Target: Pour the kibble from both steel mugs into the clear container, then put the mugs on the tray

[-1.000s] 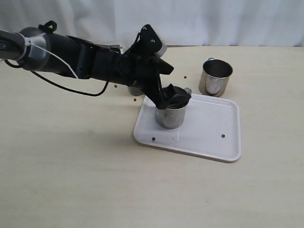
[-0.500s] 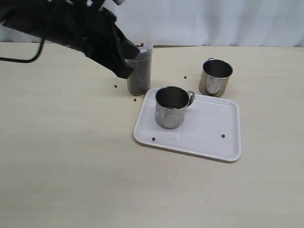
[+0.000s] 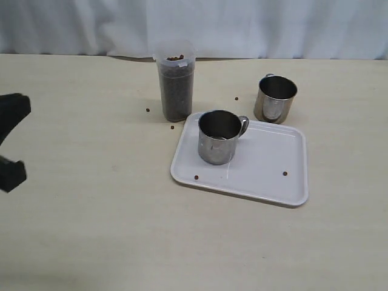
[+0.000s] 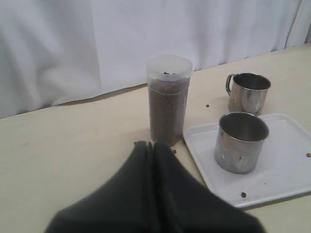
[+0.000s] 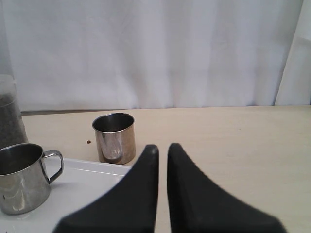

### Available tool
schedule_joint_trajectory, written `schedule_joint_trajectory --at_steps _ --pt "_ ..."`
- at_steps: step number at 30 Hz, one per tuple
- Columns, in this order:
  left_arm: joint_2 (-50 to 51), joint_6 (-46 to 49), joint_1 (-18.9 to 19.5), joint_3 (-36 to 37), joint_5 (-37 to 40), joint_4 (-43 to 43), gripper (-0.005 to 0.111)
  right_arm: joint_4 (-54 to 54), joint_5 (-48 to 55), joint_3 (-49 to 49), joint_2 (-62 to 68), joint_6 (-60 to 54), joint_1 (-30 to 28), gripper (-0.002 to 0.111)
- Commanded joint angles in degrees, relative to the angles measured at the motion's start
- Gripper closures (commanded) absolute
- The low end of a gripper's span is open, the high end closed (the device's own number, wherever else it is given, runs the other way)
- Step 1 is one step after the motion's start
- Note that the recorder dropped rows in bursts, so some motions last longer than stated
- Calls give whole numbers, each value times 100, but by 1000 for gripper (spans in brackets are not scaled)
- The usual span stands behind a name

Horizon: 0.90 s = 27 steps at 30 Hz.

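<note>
The clear container stands upright at the back, filled nearly to the rim with kibble. One steel mug stands upright on the white tray at its left end, and its inside looks empty. The other steel mug stands on the table just behind the tray. In the left wrist view my left gripper is shut with nothing in it, well back from the container. My right gripper is shut and empty, well back from the far mug.
Loose kibble pellets lie on the tray and on the table near the container. A dark part of the left arm shows at the left edge. A white curtain hangs behind the table.
The left arm let go of the mug on the tray, lifted away and pulled back to the far left edge. The container, hidden before, now shows in full. The mugs have not moved.
</note>
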Motion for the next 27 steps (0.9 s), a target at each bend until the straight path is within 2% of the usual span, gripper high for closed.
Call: schedule_joint_trajectory --at_steps 1,5,9,27 --pt "-760 -63 -4 509 -126 -203 107 -12 10 26 -18 12 24 103" --pt "-1228 -187 -4 672 -43 -373 107 -12 10 26 -18 12 24 103" --pt "-1243 -182 -4 672 273 -312 107 -12 10 26 -18 12 24 103" --pt "-1243 -182 -4 672 265 -312 107 -12 10 26 -18 12 24 103"
